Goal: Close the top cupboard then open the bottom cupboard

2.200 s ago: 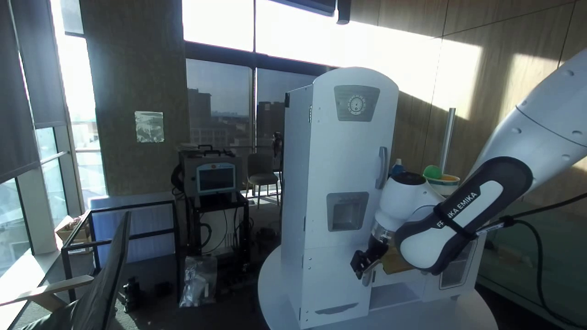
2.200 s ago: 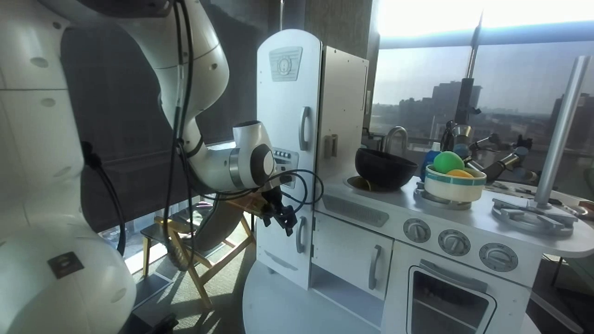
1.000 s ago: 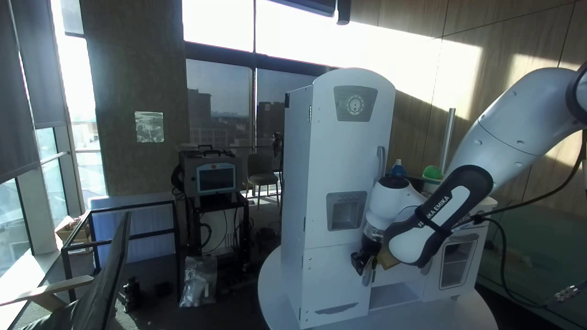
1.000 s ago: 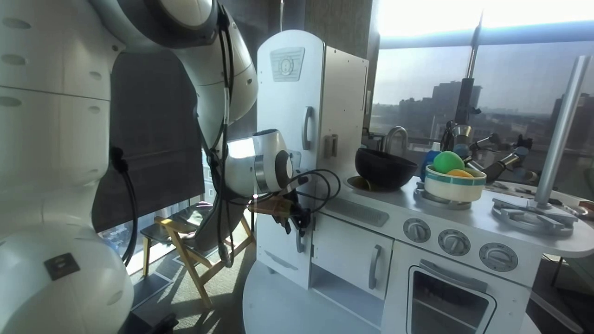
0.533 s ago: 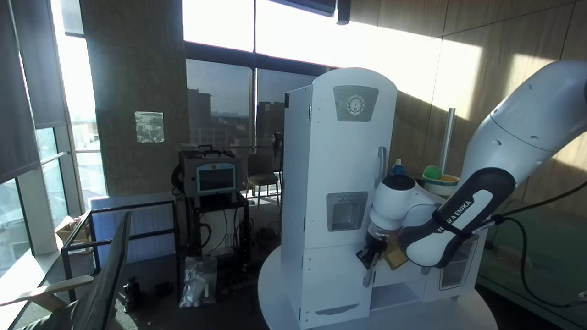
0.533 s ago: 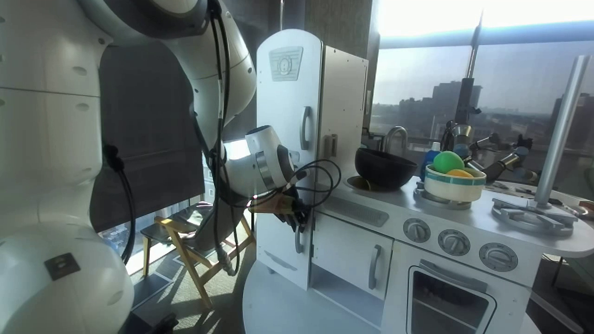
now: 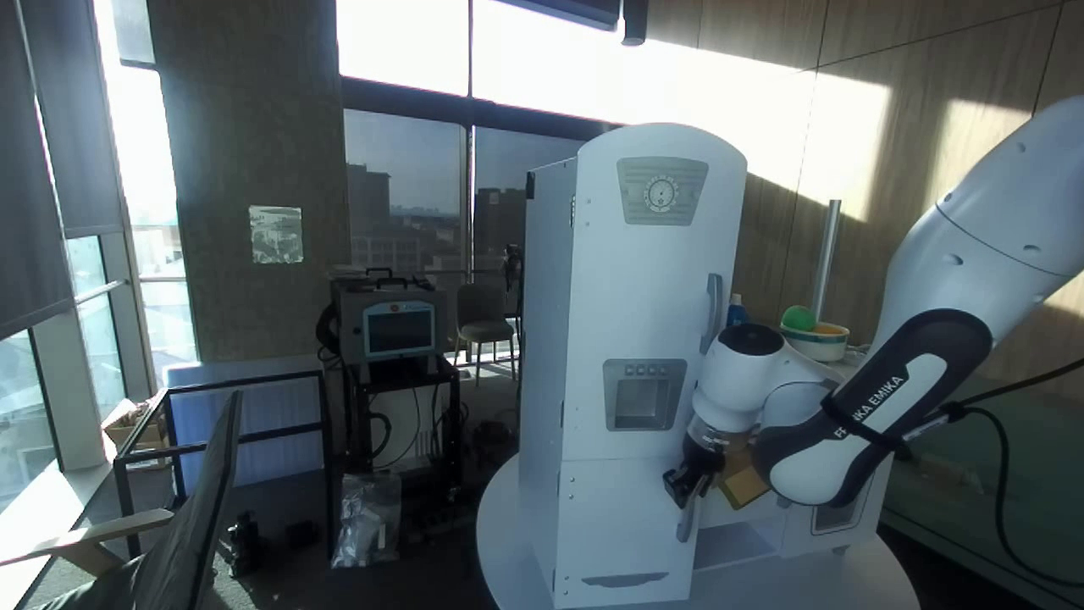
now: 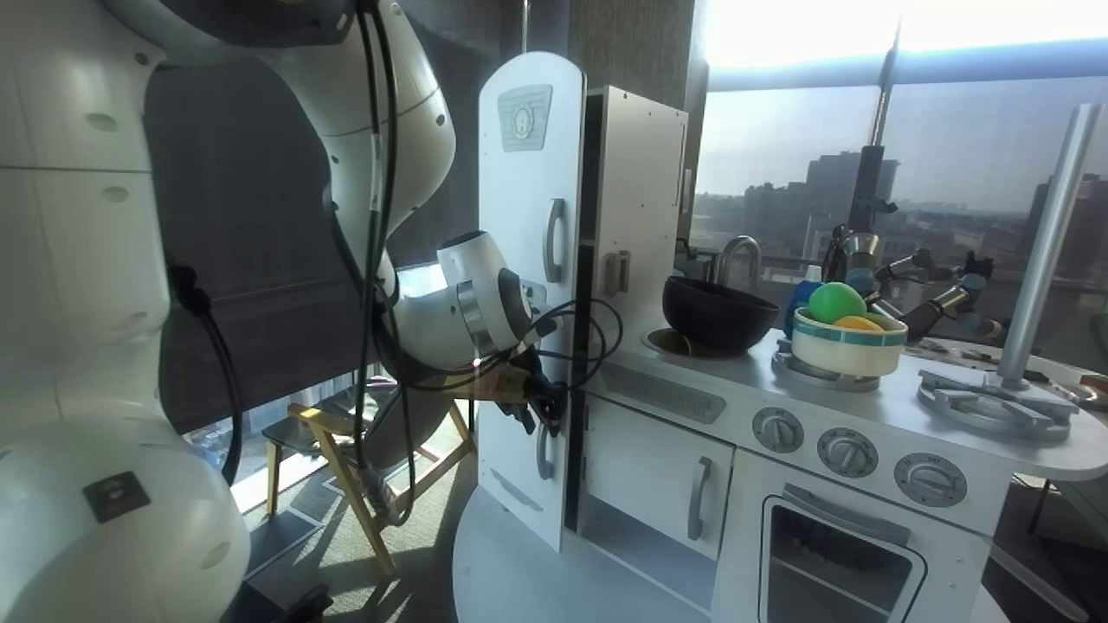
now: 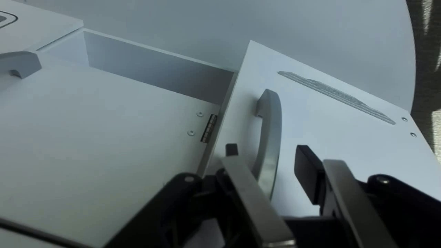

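The top cupboard's arched white door (image 7: pixel 648 313) with its grey panel stands slightly ajar; a dark gap shows along its edge in an exterior view. Beneath it, the bottom cupboard's short white door (image 8: pixel 512 463) is ajar too. My gripper (image 8: pixel 540 422) is at the upper part of this lower door's grey handle (image 9: pixel 274 131). In the wrist view the two fingers (image 9: pixel 305 175) are spread, one on each side of the handle. The left finger lies closer to it and covers its near end. Whether either finger touches the handle I cannot tell.
A sink cabinet door (image 8: pixel 653 472) with its own handle adjoins the lower door, above an open shelf. On the counter are a black bowl (image 8: pixel 718 318) and a white pot (image 8: pixel 848 355) holding balls. Cables (image 8: pixel 615 320) loop round the wrist. The unit stands on a round white table (image 7: pixel 508 525).
Both doors have swung outward, and a dark gap has appeared beside them. My gripper has drawn back from the unit along with the lower handle over the last half second.
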You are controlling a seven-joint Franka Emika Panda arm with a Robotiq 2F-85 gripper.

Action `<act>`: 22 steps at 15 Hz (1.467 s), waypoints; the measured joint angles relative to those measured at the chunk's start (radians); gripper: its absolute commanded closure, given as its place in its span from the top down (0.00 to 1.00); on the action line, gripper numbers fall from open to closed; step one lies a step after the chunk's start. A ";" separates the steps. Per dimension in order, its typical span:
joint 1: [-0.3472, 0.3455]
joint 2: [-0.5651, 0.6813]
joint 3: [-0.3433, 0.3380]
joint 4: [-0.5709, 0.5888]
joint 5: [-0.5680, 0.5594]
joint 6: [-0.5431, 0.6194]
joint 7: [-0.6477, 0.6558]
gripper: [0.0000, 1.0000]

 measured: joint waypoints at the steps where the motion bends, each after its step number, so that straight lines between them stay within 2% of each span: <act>1: 0.002 -0.015 0.002 -0.011 0.002 0.000 0.000 0.87; 3: 0.005 -0.041 0.005 -0.029 0.002 0.000 0.000 1.00; 6: 0.020 -0.070 0.010 -0.061 0.072 0.014 -0.014 1.00; 8: 0.053 -0.081 0.010 -0.094 0.200 0.032 -0.077 1.00; 11: 0.125 -0.096 0.023 -0.144 0.454 0.041 -0.218 1.00; 13: 0.151 -0.127 0.044 -0.158 0.542 0.018 -0.269 1.00; 14: 0.152 -0.155 0.057 -0.159 0.546 -0.005 -0.271 1.00; 17: 0.112 -0.286 0.075 -0.156 0.434 -0.041 -0.223 1.00; 22: -0.062 -0.469 0.098 -0.148 0.269 -0.053 -0.108 1.00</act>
